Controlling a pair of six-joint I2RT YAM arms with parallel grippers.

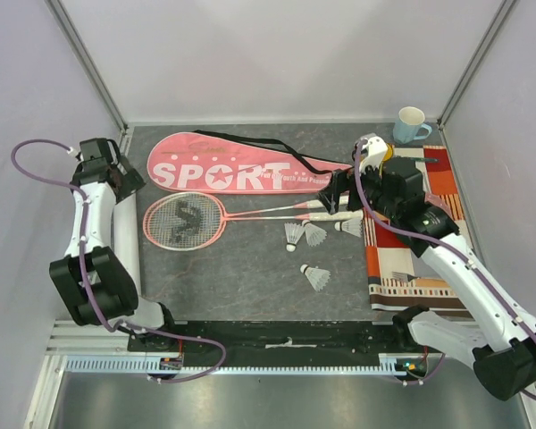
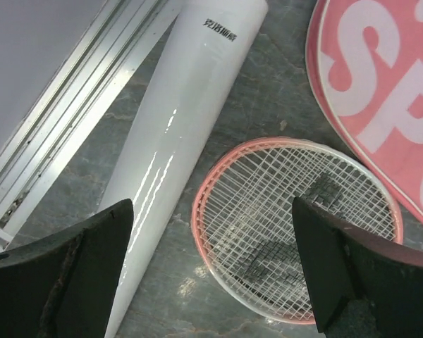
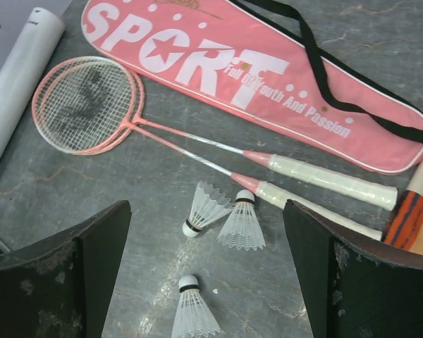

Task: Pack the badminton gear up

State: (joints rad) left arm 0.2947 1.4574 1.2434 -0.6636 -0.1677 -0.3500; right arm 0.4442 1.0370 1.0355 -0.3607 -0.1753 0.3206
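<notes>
Pink SPORT racket bag [image 1: 223, 170] flat at far side, black strap [image 1: 259, 143] across it; two pink-framed rackets [image 1: 184, 220] stacked just nearer. Left gripper [image 2: 210, 205], right gripper [image 3: 206, 208] both spread apart.

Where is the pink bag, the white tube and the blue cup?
pink bag [image 1: 216, 172]: top external view, on the SPORT lettering.
white tube [image 2: 190, 120]: left wrist view, middle of its side.
blue cup [image 1: 409, 134]: top external view, on its side.
</notes>
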